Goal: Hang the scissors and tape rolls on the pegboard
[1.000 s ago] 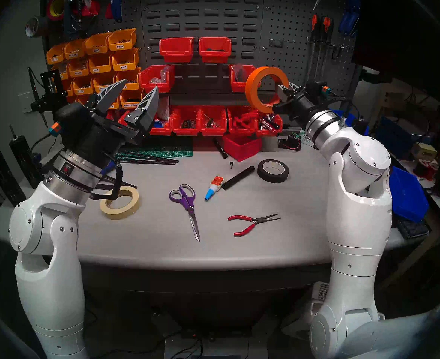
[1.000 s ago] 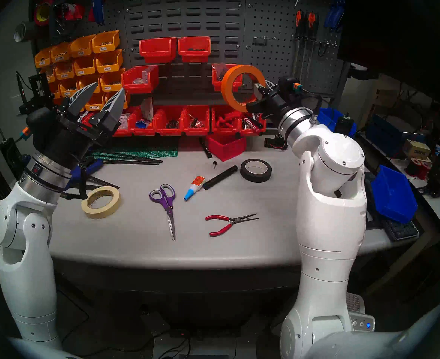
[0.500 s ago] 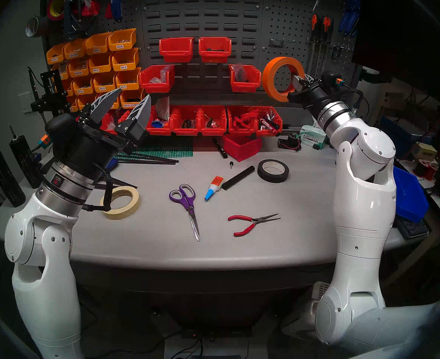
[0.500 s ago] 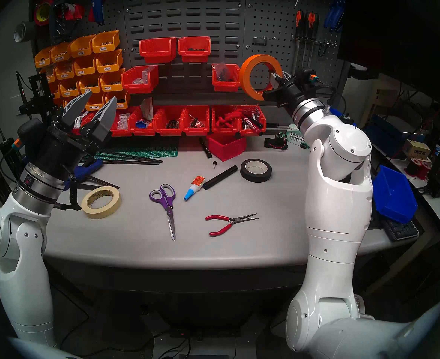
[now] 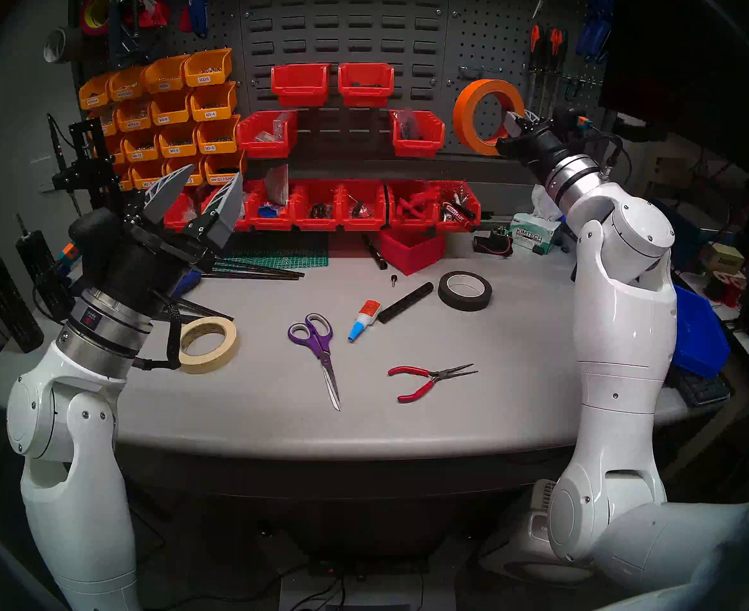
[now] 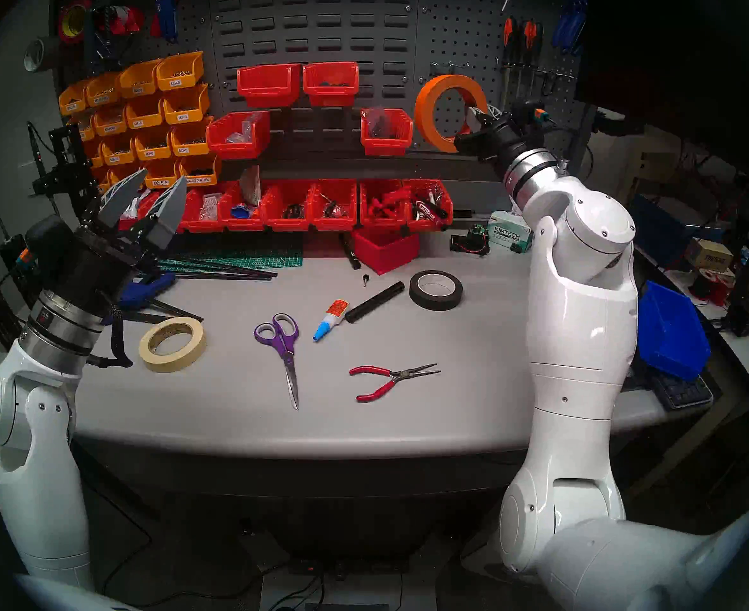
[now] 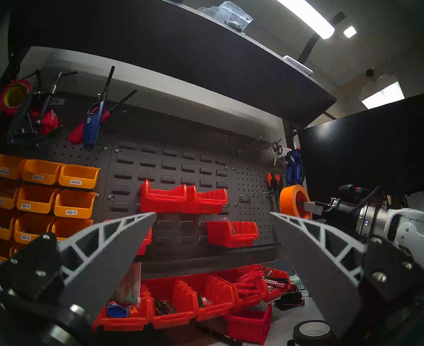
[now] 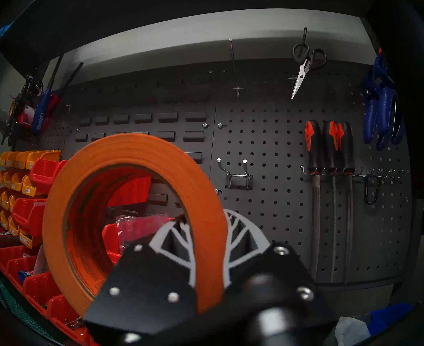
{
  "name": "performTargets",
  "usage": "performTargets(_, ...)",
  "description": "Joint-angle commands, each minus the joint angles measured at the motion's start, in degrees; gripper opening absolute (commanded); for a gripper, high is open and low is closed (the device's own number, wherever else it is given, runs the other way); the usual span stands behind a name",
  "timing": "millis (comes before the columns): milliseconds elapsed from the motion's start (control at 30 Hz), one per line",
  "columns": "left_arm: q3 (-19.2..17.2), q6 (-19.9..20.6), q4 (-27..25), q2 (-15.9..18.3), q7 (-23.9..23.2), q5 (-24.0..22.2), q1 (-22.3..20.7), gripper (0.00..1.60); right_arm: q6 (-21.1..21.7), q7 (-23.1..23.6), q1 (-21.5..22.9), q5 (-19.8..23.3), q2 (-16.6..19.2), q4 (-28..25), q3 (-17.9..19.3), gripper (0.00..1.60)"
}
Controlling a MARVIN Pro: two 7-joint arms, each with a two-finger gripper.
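My right gripper (image 8: 207,248) is clamped on the rim of the wide bright orange tape roll (image 8: 131,213), held upright. Beyond, up and right, a double metal hook (image 8: 238,174) juts from the dark grey perforated pegboard (image 8: 268,143).

Three tape rolls (image 5: 488,116) (one black)

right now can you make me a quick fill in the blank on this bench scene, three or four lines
1. The right gripper is shut on the ____ tape roll.
2. The scissors with ____ handles lie flat on the table.
3. The cream tape roll lies on the table, and the left gripper's fingers stand ____.
4. Beside the scissors lies a glue bottle with a ____ cap.

Missing words: orange; purple; open; blue
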Motion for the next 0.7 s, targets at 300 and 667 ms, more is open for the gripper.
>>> performTargets(300,-0.5,-0.1,0.4,-0.7,-0.5,-1.0,-0.7,1.60,-1.9,-2.5,8.8,2.6,2.9,3.2,-1.0,0.00)
performTargets(667,-1.1,-0.1,1.2,-1.0,-0.8,-1.1,-1.0,1.60,-1.9,-4.1,12.6,3.4,3.9,6.9,-2.6,0.00)
